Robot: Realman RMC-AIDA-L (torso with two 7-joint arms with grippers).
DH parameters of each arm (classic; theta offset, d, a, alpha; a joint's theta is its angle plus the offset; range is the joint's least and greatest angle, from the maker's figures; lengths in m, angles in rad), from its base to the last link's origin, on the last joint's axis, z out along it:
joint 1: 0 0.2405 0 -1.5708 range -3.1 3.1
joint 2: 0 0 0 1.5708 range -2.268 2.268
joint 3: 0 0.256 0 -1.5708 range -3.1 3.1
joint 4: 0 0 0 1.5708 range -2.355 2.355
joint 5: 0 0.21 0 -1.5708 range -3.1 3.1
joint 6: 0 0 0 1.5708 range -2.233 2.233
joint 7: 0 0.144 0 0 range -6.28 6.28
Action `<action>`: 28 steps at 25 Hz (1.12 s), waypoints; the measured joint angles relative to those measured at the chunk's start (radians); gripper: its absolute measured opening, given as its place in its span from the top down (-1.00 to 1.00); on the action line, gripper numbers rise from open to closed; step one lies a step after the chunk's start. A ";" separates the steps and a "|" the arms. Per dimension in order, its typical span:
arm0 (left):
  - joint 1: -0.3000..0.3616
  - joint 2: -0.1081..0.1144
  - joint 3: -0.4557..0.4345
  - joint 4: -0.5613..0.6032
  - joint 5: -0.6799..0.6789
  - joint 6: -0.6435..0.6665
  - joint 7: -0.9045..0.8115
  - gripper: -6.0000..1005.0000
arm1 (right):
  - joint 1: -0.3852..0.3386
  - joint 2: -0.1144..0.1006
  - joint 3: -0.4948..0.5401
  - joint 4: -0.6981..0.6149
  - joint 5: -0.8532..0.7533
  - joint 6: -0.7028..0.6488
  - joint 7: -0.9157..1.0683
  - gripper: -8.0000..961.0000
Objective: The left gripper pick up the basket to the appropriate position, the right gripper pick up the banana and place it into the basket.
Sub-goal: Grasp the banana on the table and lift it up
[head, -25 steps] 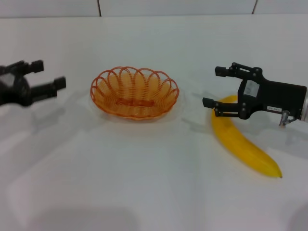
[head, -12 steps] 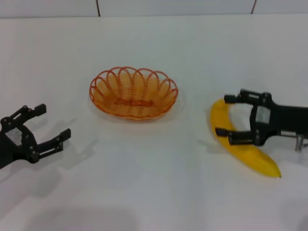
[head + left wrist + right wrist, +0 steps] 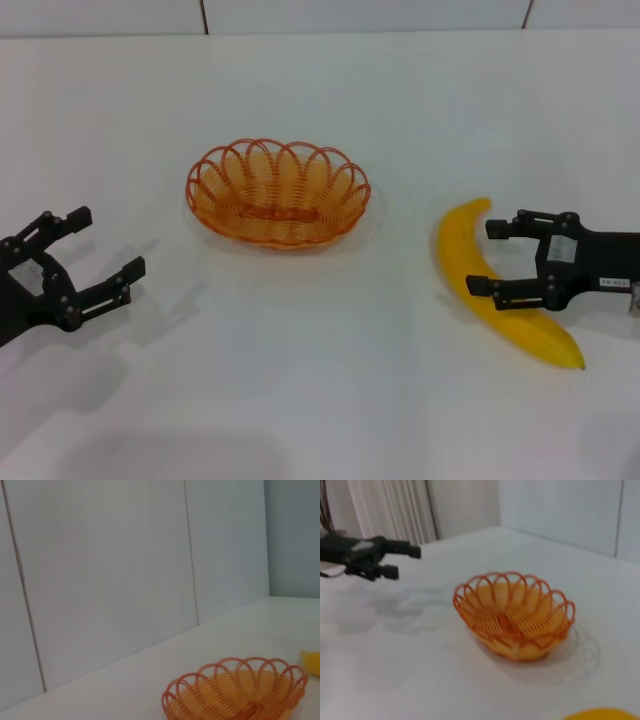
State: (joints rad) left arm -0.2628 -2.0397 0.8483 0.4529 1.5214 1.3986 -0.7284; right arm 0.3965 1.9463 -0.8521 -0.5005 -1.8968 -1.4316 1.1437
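White tabletop [image 3: 320, 400] spreads bare around basket [image 3: 277, 192]; left end effector [image 3: 98, 256] spread, right end effector [image 3: 490, 257] gaping astride banana [image 3: 490, 290].

white table [image 3: 320, 400], pale panelled wall [image 3: 100, 570]

The banana [image 3: 492, 285] looks like smooth, glossy yellow plastic, the basket [image 3: 277, 192] is woven orange wicker with a slight sheen, the left gripper [image 3: 106, 254] and right gripper [image 3: 489, 258] are matt black open-frame parts, and the tabletop [image 3: 320, 400] is smooth, matt white.
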 joint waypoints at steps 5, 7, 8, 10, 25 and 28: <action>0.000 0.000 0.000 -0.003 -0.008 0.001 0.005 -0.80 | 0.001 0.000 -0.005 -0.001 -0.035 0.011 0.022 -0.78; 0.000 -0.001 0.000 -0.003 -0.010 0.001 0.005 -0.80 | 0.001 -0.001 -0.005 -0.001 -0.049 0.015 0.033 -0.78; 0.000 -0.001 0.000 -0.003 -0.010 0.001 0.005 -0.80 | 0.002 -0.001 -0.005 -0.001 -0.059 0.016 0.037 -0.78; 0.000 -0.001 0.000 -0.003 -0.011 0.001 0.006 -0.80 | 0.004 0.001 -0.005 -0.001 -0.078 0.018 0.039 -0.78; 0.005 -0.001 0.000 -0.012 -0.035 0.004 0.021 -0.80 | 0.015 0.002 -0.001 -0.005 -0.107 0.020 0.128 -0.77; 0.005 -0.001 0.000 -0.013 -0.035 0.007 0.021 -0.80 | 0.015 0.000 -0.005 -0.010 -0.112 0.018 0.150 -0.77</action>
State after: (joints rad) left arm -0.2576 -2.0403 0.8482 0.4402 1.4863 1.4052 -0.7075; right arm 0.4112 1.9460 -0.8574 -0.5105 -2.0091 -1.4138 1.2935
